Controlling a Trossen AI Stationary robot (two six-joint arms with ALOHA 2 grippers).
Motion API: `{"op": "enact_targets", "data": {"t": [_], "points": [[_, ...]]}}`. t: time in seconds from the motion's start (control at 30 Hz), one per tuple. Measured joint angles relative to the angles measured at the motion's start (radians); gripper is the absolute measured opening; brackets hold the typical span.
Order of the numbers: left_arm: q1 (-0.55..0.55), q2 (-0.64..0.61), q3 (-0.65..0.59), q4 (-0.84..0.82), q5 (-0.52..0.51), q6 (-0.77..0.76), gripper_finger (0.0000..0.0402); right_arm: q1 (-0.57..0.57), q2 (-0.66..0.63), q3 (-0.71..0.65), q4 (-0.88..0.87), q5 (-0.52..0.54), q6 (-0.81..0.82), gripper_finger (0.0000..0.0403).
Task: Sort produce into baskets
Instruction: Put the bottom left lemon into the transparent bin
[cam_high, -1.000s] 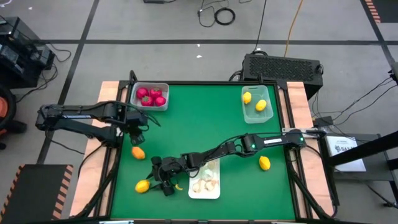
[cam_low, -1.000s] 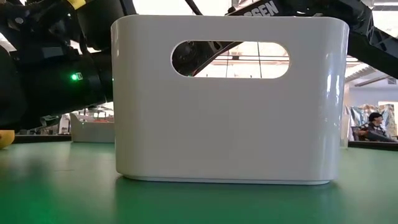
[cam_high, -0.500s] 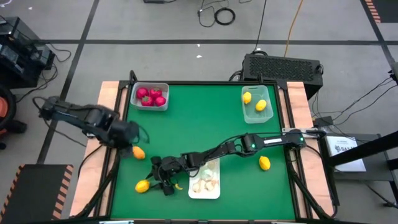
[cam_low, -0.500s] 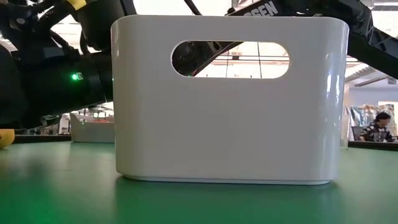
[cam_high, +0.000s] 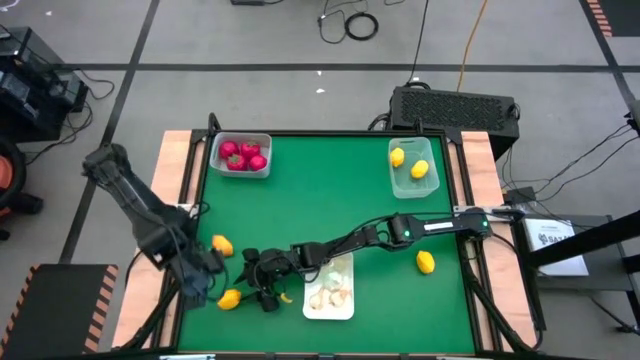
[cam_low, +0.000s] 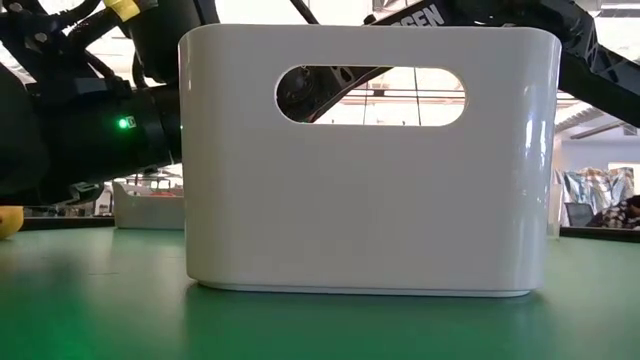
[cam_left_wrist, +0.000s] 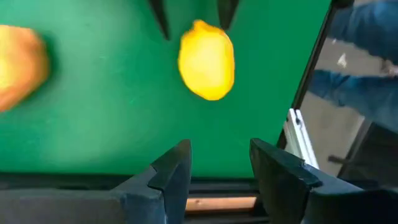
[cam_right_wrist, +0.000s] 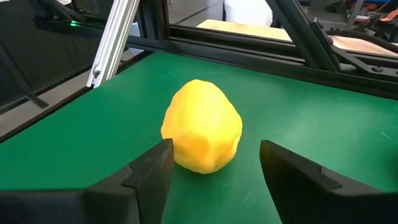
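A yellow lemon-shaped piece (cam_high: 230, 298) lies on the green mat near the table's near-left corner. My right gripper (cam_right_wrist: 214, 168) reaches across the table to it and stands open, the lemon (cam_right_wrist: 202, 134) just ahead of its fingertips. My left gripper (cam_left_wrist: 221, 168) hovers open over the mat's left edge (cam_high: 195, 287), looking at the same lemon (cam_left_wrist: 206, 59) from the other side. An orange piece (cam_high: 222, 245) lies a little farther back. Red pieces fill the whitish basket (cam_high: 263, 165) at the far left. Two yellow pieces sit in the green-tinted basket (cam_high: 413, 185) at the far right.
A white tub (cam_high: 330, 310) holding garlic-like bulbs stands at the near edge under my right arm; it fills the low view (cam_low: 370, 160). Another yellow piece (cam_high: 426, 262) lies on the mat at the right. The mat's middle is bare.
My left arm has swung from beside the red-filled basket toward the table's near edge, along the left side, turning as it went. It now hangs beside the yellow lemon. My right gripper has stayed at the lemon.
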Motion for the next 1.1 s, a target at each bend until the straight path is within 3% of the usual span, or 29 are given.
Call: {"op": "enact_targets", "data": {"t": [0.3, 0.47, 0.6, 0.83, 1.1], "points": [[-0.125, 0.186, -0.047, 0.175, -0.008, -0.006, 0.017, 0.003, 0.0, 0.0, -0.014, 0.0, 0.014, 0.0297], [-0.154, 0.304, -0.047, 0.268, -0.017, -0.012, 0.017, 0.003, 0.0, 0.0, -0.015, 0.0, 0.028, 0.0306], [-0.167, 0.346, -0.047, 0.273, -0.085, -0.077, 0.0163, 0.003, 0.0, 0.0, -0.015, 0.0, 0.026, 0.0306], [-0.167, 0.351, -0.085, 0.302, -0.098, -0.186, 0.0085, 0.003, 0.0, 0.0, -0.015, 0.0, 0.027, 0.0306], [-0.166, 0.351, -0.12, 0.423, -0.067, -0.189, 0.0006, 0.005, 0.0, 0.0, -0.015, 0.0, 0.028, 0.0306]]}}
